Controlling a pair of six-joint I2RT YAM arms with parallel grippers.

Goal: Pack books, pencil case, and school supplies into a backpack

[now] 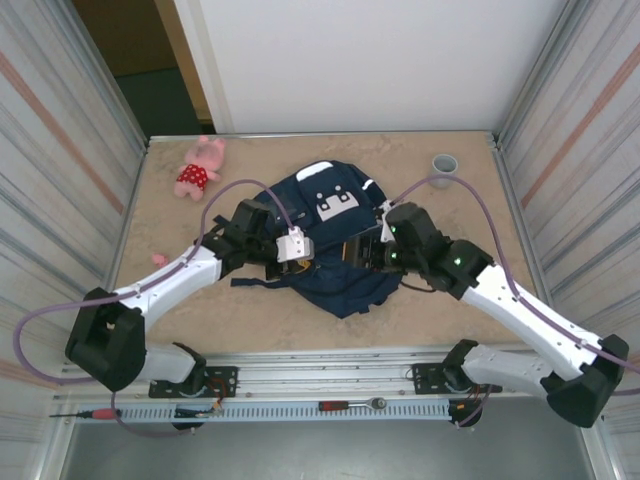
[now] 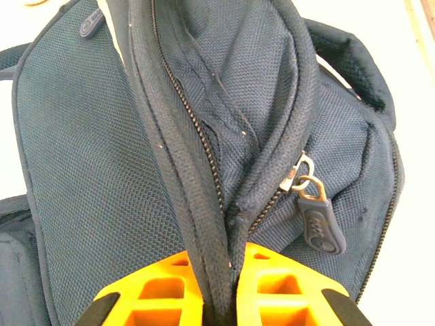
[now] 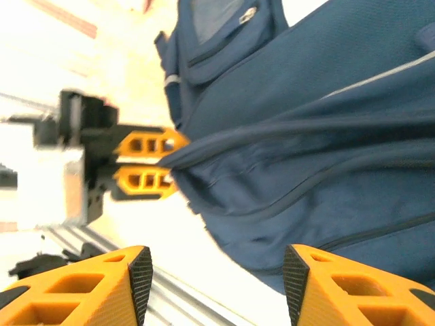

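Bright, wrist backgrounds overexposed, slightly blurred.

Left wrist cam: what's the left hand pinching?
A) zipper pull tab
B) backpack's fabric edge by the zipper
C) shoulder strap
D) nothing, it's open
B: the left hand is shut on the raised edge seam of the backpack; the zipper pull hangs free beside it.

The backpack [image 1: 335, 215] sits half hidden under the arms.
Overhead, both arms cover its middle; its inside cannot be seen. The tips of the left pincer [image 2: 217, 261] vanish into the zip seam; the fingers of the right pincer [image 3: 217, 272] run off the bottom edge.
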